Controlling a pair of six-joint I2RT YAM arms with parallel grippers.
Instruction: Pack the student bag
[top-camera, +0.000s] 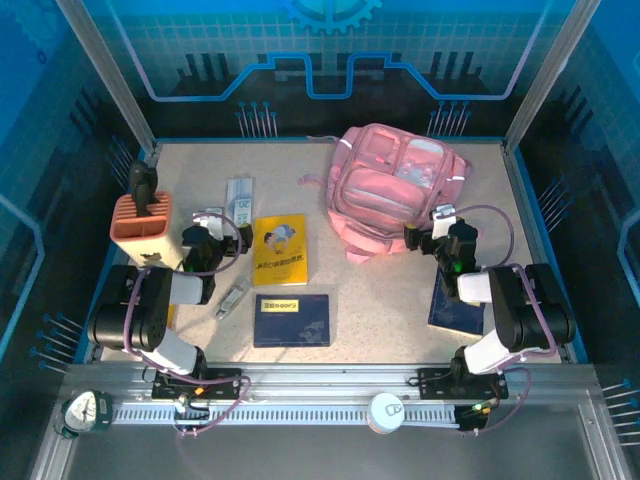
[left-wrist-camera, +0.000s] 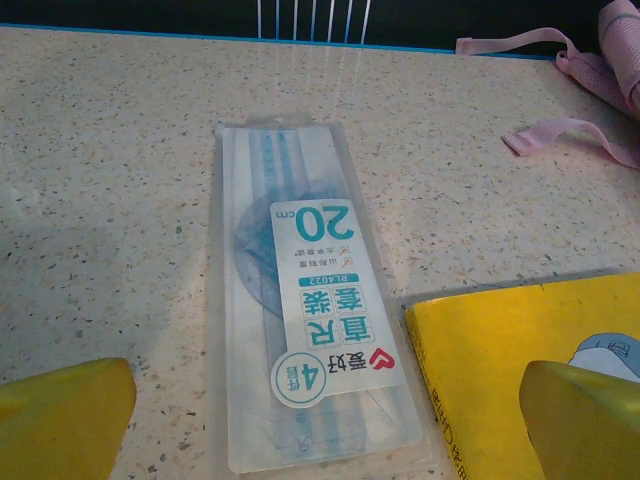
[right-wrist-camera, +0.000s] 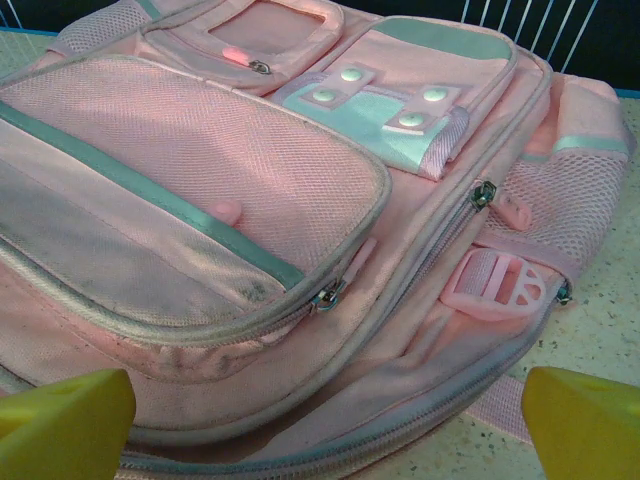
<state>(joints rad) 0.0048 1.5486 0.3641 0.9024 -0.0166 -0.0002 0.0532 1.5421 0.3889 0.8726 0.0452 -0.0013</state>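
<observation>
The student bag (top-camera: 395, 185), a big soft pink backpack, lies flat at the back right of the table. Up close, the student bag (right-wrist-camera: 250, 200) shows mesh pockets, teal trim and a zipper pull (right-wrist-camera: 326, 294). My right gripper (top-camera: 430, 232) hovers open at its near edge, and in the wrist view my right gripper (right-wrist-camera: 325, 425) has its yellow fingertips wide apart over the bag's lower seam. My left gripper (top-camera: 207, 220) is open and holds nothing. In the wrist view my left gripper (left-wrist-camera: 325, 420) hangs above the near end of a clear ruler-set packet (left-wrist-camera: 310, 330).
A yellow book (top-camera: 279, 248) lies right of the ruler packet (top-camera: 240, 195), a navy book (top-camera: 292, 319) nearer the front. A salmon-orange pen holder (top-camera: 140, 215) stands at the left. A pen (top-camera: 230, 297) lies by the left arm. Another dark book (top-camera: 455, 305) lies under the right arm.
</observation>
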